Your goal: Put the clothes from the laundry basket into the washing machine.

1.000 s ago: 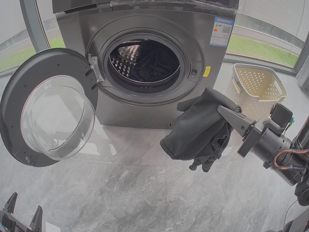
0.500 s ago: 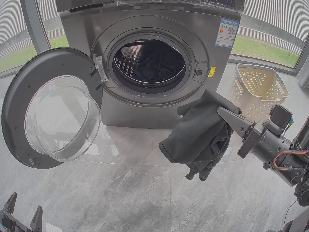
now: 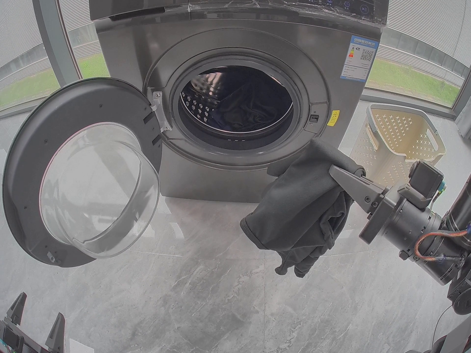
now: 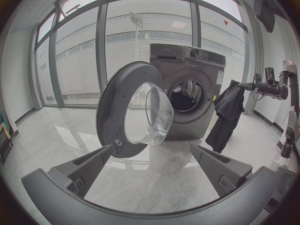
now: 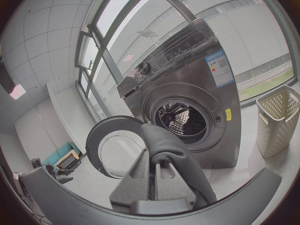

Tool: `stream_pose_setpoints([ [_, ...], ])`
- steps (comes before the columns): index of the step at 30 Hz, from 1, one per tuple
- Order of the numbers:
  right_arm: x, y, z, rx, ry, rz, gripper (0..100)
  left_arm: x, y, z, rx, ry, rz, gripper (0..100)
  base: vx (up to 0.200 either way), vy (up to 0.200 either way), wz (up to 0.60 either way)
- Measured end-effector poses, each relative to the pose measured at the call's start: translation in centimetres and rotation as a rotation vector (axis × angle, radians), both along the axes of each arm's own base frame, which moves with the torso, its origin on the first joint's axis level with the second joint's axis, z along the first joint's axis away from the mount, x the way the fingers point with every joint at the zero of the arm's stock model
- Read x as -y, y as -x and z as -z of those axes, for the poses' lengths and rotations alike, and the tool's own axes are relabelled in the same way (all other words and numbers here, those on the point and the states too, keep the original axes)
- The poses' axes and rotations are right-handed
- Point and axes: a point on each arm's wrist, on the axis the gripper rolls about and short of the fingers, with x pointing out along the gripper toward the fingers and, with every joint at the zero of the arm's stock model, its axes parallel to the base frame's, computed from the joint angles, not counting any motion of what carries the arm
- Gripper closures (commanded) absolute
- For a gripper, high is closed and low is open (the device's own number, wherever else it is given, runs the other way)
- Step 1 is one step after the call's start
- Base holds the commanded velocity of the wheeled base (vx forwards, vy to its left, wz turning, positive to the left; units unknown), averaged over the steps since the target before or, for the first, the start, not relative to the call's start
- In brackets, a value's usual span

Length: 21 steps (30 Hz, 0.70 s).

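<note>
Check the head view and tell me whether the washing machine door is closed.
No, the door stands swung wide open beside the front of the washing machine.

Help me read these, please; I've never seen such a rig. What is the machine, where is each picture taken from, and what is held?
It is a wheeled robot with two arms, each ending in a pincer. One picture looks down from its head; the other two come from cameras on its wrists. The right pincer is shut on a dark grey garment, held in the air before a washing machine whose round door stands open to the robot's left. In its drum lie dark clothes. A cream laundry basket stands on the grey tiled floor to the machine's right. The left pincer hangs low, open and empty.
</note>
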Motion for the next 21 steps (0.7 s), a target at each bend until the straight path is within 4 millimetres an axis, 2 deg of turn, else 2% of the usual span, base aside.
stream_pose_setpoints([
  [1, 0.0, 0.0, 0.1, -0.002, 0.002, 0.000, 100, 0.0, 0.0, 0.0, 0.000, 0.000, 0.000, 0, 0.200, 0.000, 0.00],
  [9, -0.8, -0.5, -0.1, 0.004, 0.002, -0.007, 100, 0.0, 0.0, 0.0, 0.000, -0.003, -0.002, 0, 0.000, 0.000, 0.00],
  [21, -3.9, -2.6, -0.9, 0.087, -0.085, -0.017, 100, 0.0, 0.0, -0.3, 0.025, -0.005, 0.005, 0, 0.000, 0.000, 0.00],
])
